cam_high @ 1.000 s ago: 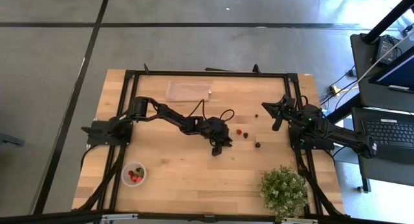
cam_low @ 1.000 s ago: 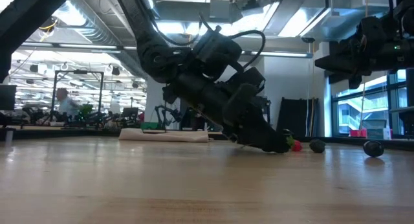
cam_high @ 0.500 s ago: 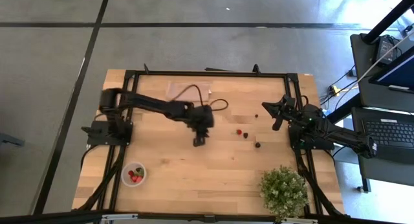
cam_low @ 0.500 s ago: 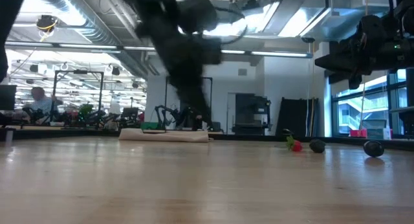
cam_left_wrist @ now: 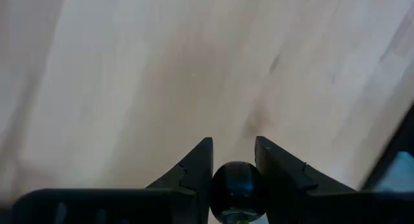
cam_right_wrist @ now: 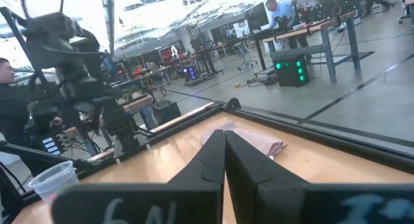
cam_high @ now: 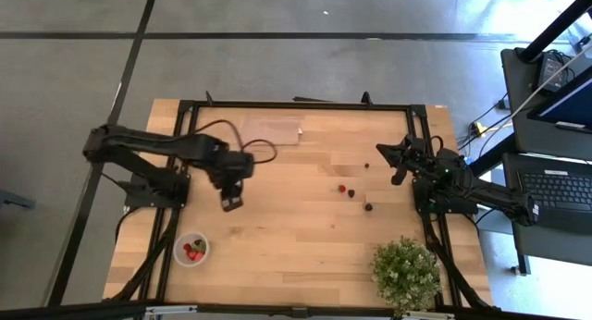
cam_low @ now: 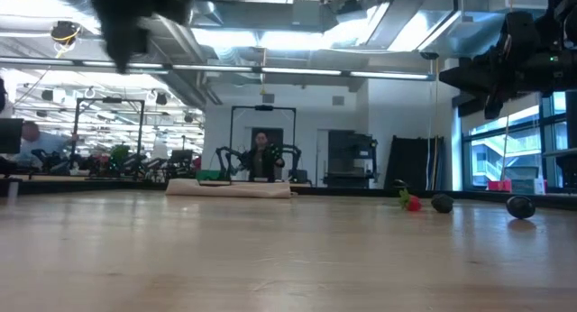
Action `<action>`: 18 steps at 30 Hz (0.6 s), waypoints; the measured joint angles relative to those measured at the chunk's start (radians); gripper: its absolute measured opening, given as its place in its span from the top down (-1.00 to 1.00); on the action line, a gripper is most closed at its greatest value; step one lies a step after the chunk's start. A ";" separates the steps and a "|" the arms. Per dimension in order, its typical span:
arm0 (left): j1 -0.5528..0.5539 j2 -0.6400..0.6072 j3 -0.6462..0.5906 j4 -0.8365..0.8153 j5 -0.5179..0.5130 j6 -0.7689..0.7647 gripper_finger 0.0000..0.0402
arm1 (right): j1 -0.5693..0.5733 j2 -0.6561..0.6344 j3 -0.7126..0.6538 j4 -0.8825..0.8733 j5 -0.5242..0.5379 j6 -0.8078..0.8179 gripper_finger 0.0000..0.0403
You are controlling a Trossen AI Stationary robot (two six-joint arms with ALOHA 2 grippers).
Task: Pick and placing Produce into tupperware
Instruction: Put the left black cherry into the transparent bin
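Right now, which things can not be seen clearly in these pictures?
- Tupperware: high view, fruits inside too small to count.
- Left tool: low view, only a blur at the top edge; the dark berry it holds shows only in its wrist view.
- Potted plant: absent from the low view.

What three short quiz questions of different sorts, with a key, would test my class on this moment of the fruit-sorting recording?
1. True or false: the left tool holds a dark berry between its fingers.
2. Multiple choice: where does the tupperware stand? A) beside the potted plant; B) near the table's front-left corner; C) on the cloth.
3. Fill in: the right tool, waiting over the table's right side, has its fingers ____.

Key: 1 true. 2 B. 3 shut.
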 joint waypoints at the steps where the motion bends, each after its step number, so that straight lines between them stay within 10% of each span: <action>1: -0.027 -0.023 0.000 -0.029 0.000 -0.065 0.55 | 0.000 0.000 0.000 0.000 0.000 0.000 0.93; 18: -0.626 -0.070 0.001 -0.164 0.057 -1.064 0.50 | 0.000 0.000 0.000 -0.009 -0.095 0.120 0.93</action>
